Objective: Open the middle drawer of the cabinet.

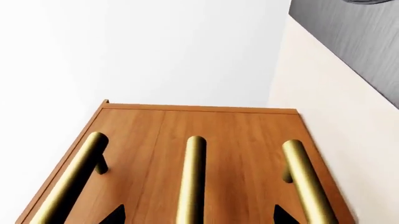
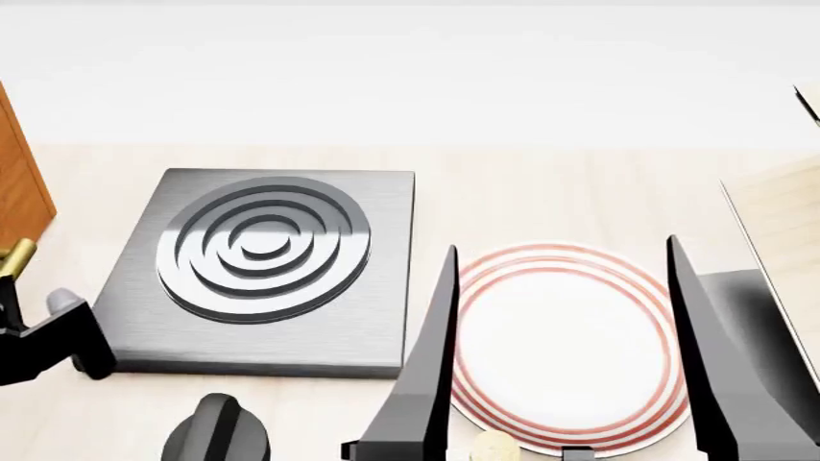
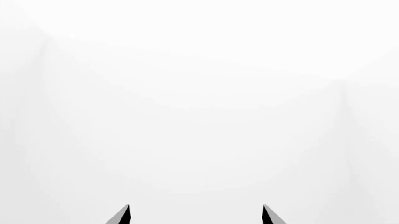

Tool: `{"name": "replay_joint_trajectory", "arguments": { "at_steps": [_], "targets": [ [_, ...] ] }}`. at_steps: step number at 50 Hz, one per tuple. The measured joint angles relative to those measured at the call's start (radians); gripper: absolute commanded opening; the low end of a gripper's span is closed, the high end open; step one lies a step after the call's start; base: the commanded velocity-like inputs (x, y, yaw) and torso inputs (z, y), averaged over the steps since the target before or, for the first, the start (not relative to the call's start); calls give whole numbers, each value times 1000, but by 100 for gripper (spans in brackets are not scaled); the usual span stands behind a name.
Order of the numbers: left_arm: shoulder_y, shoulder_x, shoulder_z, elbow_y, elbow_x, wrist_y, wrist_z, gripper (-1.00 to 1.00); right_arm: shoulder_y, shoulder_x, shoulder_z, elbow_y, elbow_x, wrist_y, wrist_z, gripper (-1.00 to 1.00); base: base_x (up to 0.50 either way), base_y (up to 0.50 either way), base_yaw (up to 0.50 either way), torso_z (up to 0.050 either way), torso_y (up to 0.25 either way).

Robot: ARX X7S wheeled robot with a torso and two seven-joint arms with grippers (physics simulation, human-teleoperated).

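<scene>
Left wrist view, nearest first: my left gripper [image 1: 198,215] shows only as two dark fingertips [image 1: 115,215] at the frame edge, set well apart, so those jaws stand open with nothing between them. The middle brass bar handle [image 1: 192,179] lies in the gap between the tips; whether the tips touch it I cannot tell. That handle belongs to the middle drawer [image 1: 234,158], whose orange-brown front sits flush with its neighbours, closed. Two like handles flank it, one on each side [image 1: 72,179] [image 1: 307,182]. Beyond them the cabinet [image 1: 134,121] ends at a straight edge against a white wall. A grey metallic slab [image 1: 349,37] shows at one corner of this view.

Head view: my right gripper [image 2: 564,365] is raised close to the camera, its two long dark fingers [image 2: 429,375] spread wide over a white plate with red rings [image 2: 564,336]; open, empty. The plate rests on the pale counter [image 2: 539,202]. To its left lies a grey square burner plate [image 2: 263,269] with concentric rings. At far left, part of my left arm [image 2: 45,336] sits beside a sliver of the cabinet.

Right wrist view: two fingertips apart, blank white beyond.
</scene>
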Motion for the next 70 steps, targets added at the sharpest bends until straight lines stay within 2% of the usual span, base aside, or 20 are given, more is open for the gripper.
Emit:
{"name": "replay_joint_trajectory", "arguments": {
  "at_steps": [11,26,63,64,70],
  "targets": [
    [38,46,-15,-148,4,63,48,100,0,0,-2,0,-1,1,0,100,0,0,0,0,0],
    [60,76,-37,-259,8,100,85,100,-1,0,-4,0,-3,2,0,100,0,0,0,0,0],
    [52,60,-75,-261,25,63,81,100,0,0,-5,0,-2,5,-3,100,0,0,0,0,0],
    [51,60,-76,-260,26,62,80,-100,0,0,-6,0,-2,5,-3,100,0,0,0,0,0],
    [44,57,-77,-252,33,56,71,-100,1,0,-6,0,-1,7,-4,100,0,0,0,0,0]
  ]
}}
